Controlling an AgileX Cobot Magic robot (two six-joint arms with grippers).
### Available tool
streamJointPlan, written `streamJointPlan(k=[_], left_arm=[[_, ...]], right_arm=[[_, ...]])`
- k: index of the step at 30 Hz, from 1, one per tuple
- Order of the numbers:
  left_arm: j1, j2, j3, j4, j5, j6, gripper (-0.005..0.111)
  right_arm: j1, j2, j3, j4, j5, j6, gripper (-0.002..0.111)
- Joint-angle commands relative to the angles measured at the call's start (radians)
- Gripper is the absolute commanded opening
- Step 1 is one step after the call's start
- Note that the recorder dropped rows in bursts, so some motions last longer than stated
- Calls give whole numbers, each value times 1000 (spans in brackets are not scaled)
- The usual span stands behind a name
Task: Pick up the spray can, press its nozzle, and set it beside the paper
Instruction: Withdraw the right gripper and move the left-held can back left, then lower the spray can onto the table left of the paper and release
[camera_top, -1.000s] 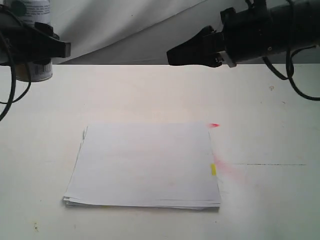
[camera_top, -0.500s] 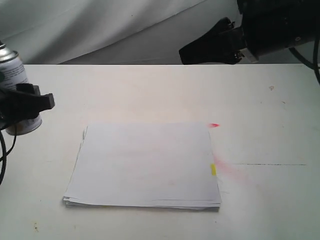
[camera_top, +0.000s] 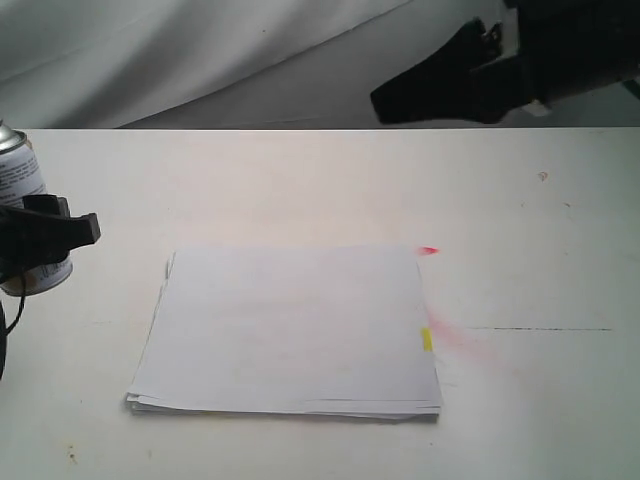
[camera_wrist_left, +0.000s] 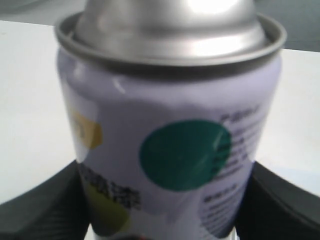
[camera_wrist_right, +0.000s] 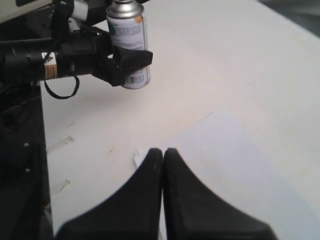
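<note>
The spray can stands upright at the table's far left, well left of the paper. My left gripper is shut on its lower body. In the left wrist view the can fills the frame, with a black finger pressed against each side. Its base is at or just above the tabletop; I cannot tell which. The nozzle is cut off by the frame edges. My right gripper hangs high at the back right, shut and empty, its tips touching. The white paper stack has a yellow tab.
A red spray stain marks the table by the paper's right edge, with a red fleck at its far corner. White cloth hangs behind the table. A dark stand with cables is beside the table near the can.
My left gripper has carried the can down from high at the back left to table level. The right gripper has drawn back up and to the right.
</note>
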Motion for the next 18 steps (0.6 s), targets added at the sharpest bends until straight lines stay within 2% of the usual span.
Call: streamJointPlan(k=[1, 3, 5, 7, 11, 18], left_arm=[[1, -4, -2, 33, 39, -23, 0], [1, -4, -2, 33, 39, -23, 0], [1, -4, -2, 33, 39, -23, 0], [1, -4, -2, 33, 39, -23, 0], [1, -4, -2, 33, 39, -23, 0], [1, -4, -2, 33, 35, -23, 0]], right_arm=[[9, -185, -4, -118, -38, 96, 0], [9, -271, 19, -193, -61, 161, 0], [9, -396, 127, -248, -107, 218, 0], [9, -559, 369, -256, -214, 228, 0], [9, -716, 644, -160, -463, 243, 0], [9, -736, 744, -74, -461, 243, 0]])
